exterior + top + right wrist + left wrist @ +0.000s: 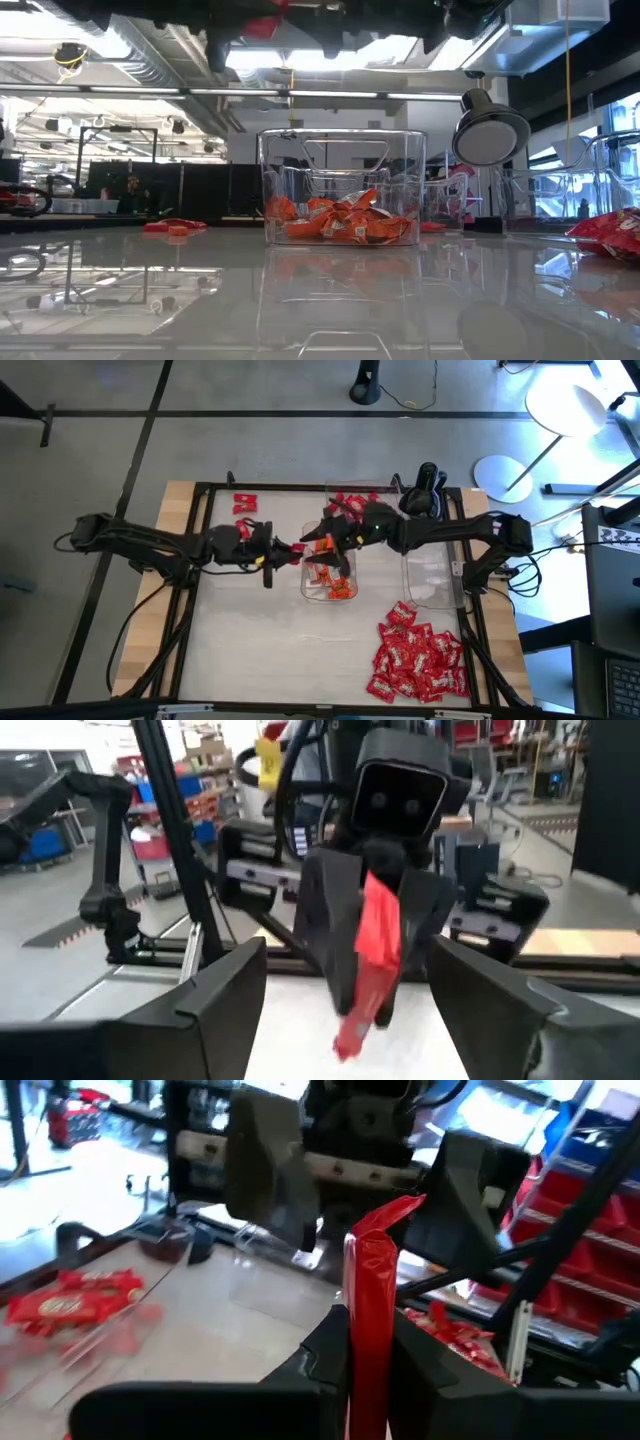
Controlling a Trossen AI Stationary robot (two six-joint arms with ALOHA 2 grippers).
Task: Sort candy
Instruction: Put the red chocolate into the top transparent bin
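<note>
Here's a handover in mid-air, by the look of it: the left tool (293,550), just left of centre in the high view, is pinched tight on a plain red wrapped candy (371,1295), which stands upright between its two dark fingers (322,1355) in the left wrist view. Facing it, at the centre of the high view, the right tool (325,544) waits with its fingers spread wide, nothing in them. From the right wrist view the red candy hangs between and beyond those spread fingers, not yet touched by them.

Both tools hover above the table (250,650), over the left edge of the clear rectangular plastic tray holding orange wrapped candies (333,582). A second clear tray with red candies (352,502) sits just above it in the frame, an empty clear tray (432,575) to the right.

My guess: the right tool must close on the free upper end of the wrapper before the left lets go, then carry it to the red tray. Plenty remains: a big heap of red-and-white wrapped candies (418,660) lies at the lower right.
</note>
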